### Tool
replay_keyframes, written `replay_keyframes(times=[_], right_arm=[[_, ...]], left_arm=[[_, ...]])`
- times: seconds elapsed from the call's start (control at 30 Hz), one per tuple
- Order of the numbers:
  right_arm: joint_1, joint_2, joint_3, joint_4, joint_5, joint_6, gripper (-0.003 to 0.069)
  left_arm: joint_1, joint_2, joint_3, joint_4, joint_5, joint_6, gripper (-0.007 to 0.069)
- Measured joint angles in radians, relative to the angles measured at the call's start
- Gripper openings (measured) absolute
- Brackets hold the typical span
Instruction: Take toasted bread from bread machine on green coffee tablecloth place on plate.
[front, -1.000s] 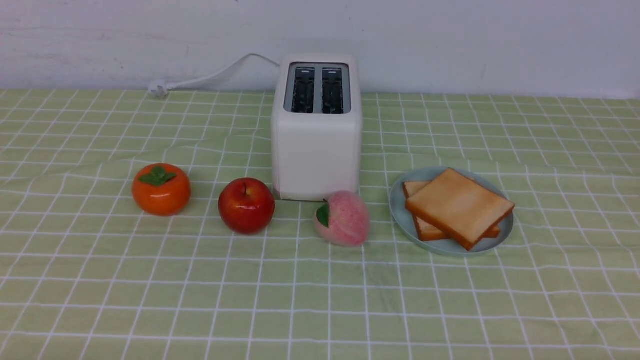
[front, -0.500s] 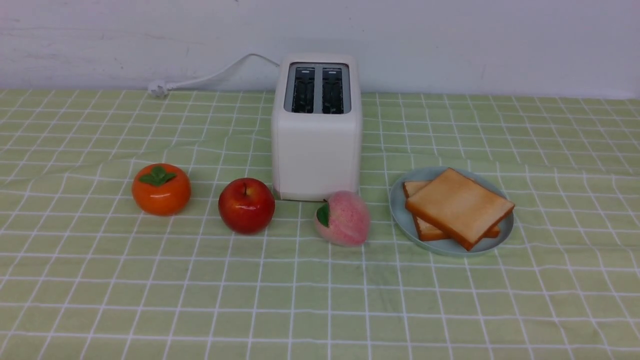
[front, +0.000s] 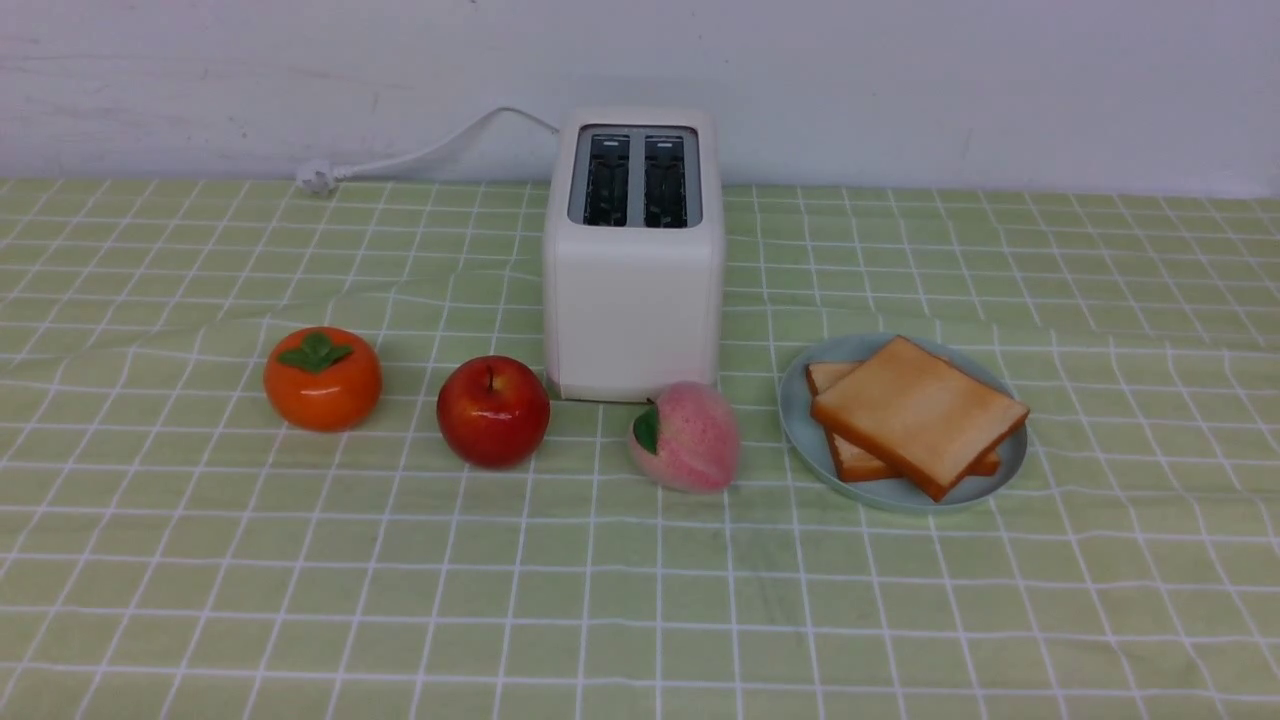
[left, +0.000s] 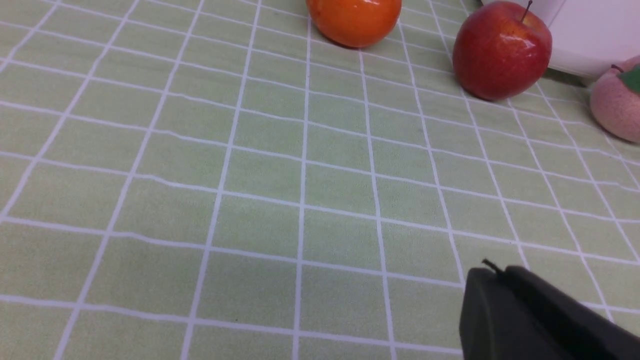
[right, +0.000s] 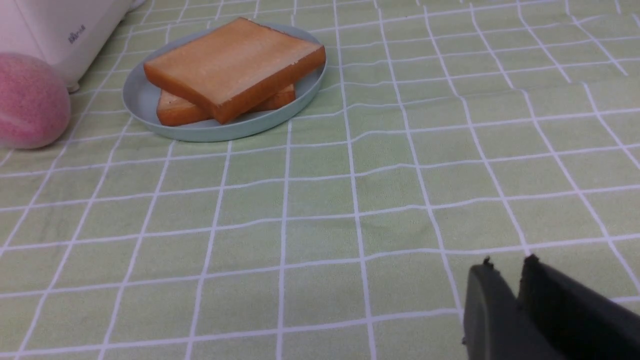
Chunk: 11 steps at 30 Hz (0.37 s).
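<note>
Both slices of toasted bread (front: 918, 415) are seen stacked on the plate (front: 800, 420), right of the bread machine (front: 633, 300), the upper slice laid askew over the lower. The slots of the bread machine are seen dark and empty from the front. Judged from that, the placing step looks finished and nothing is left to be lifted out. Neither arm is caught in the front view. The left gripper (left: 492, 272) is seen low over the green coffee tablecloth (front: 640, 600), fingers pressed together, nothing held. The right gripper (right: 505, 265) is seen likewise over bare cloth, near of the plate, its fingers nearly together with a thin gap, nothing held. Little more than parking the arms clear seems called for, with the peach (front: 686, 436) beside the plate best left undisturbed.
</note>
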<state>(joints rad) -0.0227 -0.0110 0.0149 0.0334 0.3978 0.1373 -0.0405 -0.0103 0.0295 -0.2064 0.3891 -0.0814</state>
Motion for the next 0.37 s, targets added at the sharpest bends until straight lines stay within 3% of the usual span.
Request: replay_keyframes(times=[0.37], right_arm=[[0.000, 0.000, 0.000, 0.000, 0.000, 0.000, 0.0106]], left_arm=[[0.000, 0.000, 0.000, 0.000, 0.000, 0.000, 0.0017]])
